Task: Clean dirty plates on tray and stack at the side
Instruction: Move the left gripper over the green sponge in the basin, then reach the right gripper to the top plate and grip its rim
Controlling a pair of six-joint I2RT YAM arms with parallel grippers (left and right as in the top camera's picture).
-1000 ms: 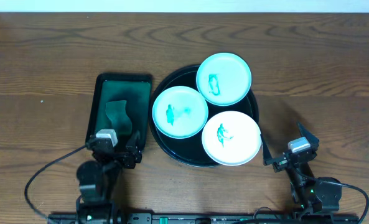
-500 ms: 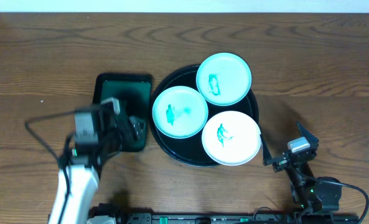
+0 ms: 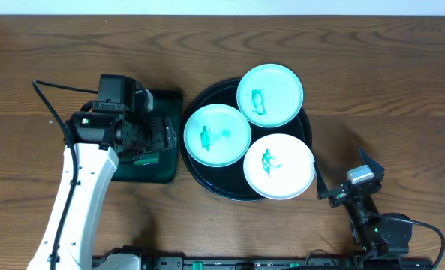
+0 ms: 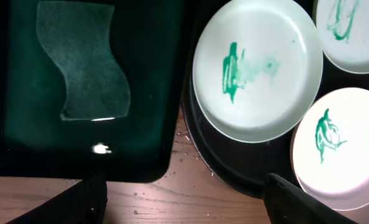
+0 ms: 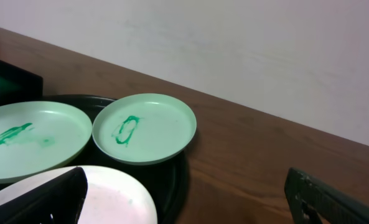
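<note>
Black glossy tray (image 3: 205,177) sits centre-right of the overhead frame on the brown wood worktop (image 3: 72,52). It carries all three dirty plates, none of them stacked at the side. One plate (image 3: 269,95) is at the upper right, hanging over the rim. One (image 3: 217,135) is on the left side of the tray. One whiter plate (image 3: 279,166) is at the lower right, also past the rim. Each has a teal-green smear in its middle. Plate edges meet or overlap, I cannot tell which.

Just left of the round tray is a dark green rectangular tray (image 3: 171,112). The left wrist view shows a green sponge (image 4: 84,62) lying flat in it and a few droplets (image 4: 183,146) on the wood between the trays.

Left gripper (image 3: 153,140) hovers over the green tray, its fingers spread wide, holding nothing. Right gripper (image 3: 344,172) is raised above the worktop at the lower right of the overhead frame, just beside the whiter plate but apart from it. Its fingers are also wide apart and empty.
</note>
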